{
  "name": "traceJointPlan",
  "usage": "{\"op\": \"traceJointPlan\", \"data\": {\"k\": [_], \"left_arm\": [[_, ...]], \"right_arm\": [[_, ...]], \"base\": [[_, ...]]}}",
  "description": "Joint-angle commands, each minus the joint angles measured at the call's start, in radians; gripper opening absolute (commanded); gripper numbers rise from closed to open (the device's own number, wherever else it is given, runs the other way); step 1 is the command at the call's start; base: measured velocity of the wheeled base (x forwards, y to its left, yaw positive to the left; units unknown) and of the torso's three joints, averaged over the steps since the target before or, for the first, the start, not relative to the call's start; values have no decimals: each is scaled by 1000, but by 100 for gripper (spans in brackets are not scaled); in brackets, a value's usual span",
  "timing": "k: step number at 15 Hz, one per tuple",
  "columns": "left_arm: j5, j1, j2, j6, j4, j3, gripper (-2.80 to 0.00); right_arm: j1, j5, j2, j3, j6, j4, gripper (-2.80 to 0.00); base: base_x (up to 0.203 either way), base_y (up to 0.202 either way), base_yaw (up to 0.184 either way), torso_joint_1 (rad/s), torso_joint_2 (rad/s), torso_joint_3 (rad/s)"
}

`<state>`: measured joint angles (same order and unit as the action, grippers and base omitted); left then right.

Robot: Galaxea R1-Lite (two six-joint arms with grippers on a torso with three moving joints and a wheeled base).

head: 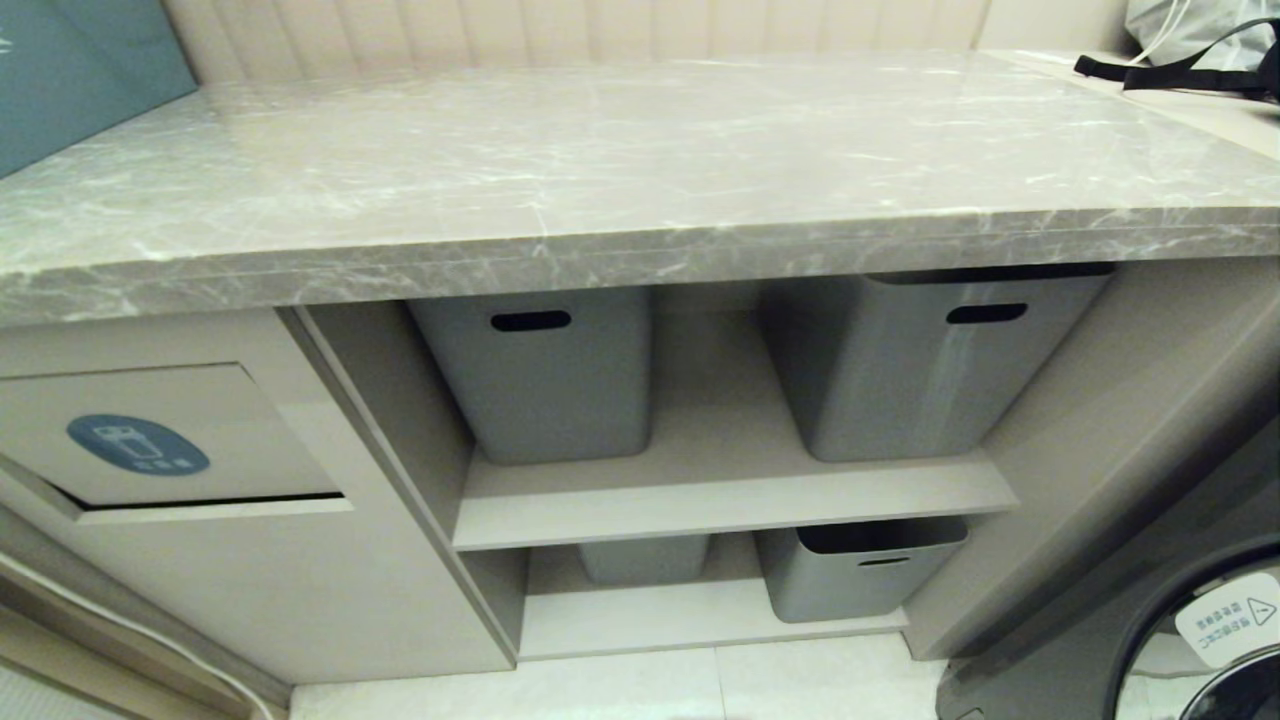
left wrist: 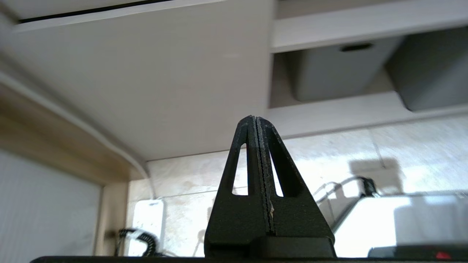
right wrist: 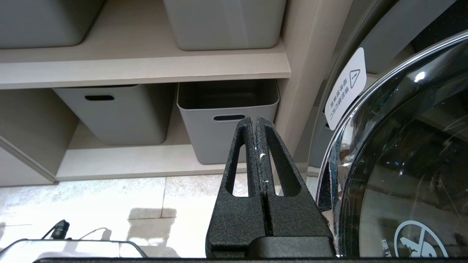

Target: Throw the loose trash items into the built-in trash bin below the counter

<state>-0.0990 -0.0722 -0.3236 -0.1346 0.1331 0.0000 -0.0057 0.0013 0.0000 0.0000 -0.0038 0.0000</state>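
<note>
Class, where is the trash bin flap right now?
In the head view, the flap sits low on the left, under the counter, beside the shelves of grey tubs.

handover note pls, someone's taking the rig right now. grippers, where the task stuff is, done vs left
Left gripper: shut, empty, low in front of the beige cabinet front, not touching it.
Right gripper: shut, empty, parked low facing the lower grey tubs, beside the washer door.
Counter: no cardboard scraps in sight on it, nor on the visible floor or shelves.
Trash bin flap, with the blue sticker, sits left under the counter; a dark gap shows along its lower edge.
Done: apparently all scraps binned, though the bin's inside is hidden.
Left: check outside the frame for strays.
</note>
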Motion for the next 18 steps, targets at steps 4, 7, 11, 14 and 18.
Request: {"op": "traceJointPlan", "data": {"k": [4, 7, 11, 14, 18], "left_arm": [[35, 30, 90, 1, -60, 2, -280], [43, 62, 243, -11, -121, 1, -280], [45, 71, 324, -11, -138, 2, -280], [70, 71, 324, 17, -136, 2, -280], [91, 71, 324, 61, -133, 2, -280]], "right_arm": [[0, 0, 0, 0, -1, 0, -280], [0, 0, 0, 0, -1, 0, -280], [1, 0, 0, 0, -1, 0, -280], [0, 0, 0, 0, -1, 0, -280], [1, 0, 0, 0, -1, 0, -280]], "base": [[0, 0, 0, 0, 0, 0], [0, 0, 0, 0, 0, 0], [0, 0, 0, 0, 0, 0], [0, 0, 0, 0, 0, 0], [0, 0, 0, 0, 0, 0]]}}
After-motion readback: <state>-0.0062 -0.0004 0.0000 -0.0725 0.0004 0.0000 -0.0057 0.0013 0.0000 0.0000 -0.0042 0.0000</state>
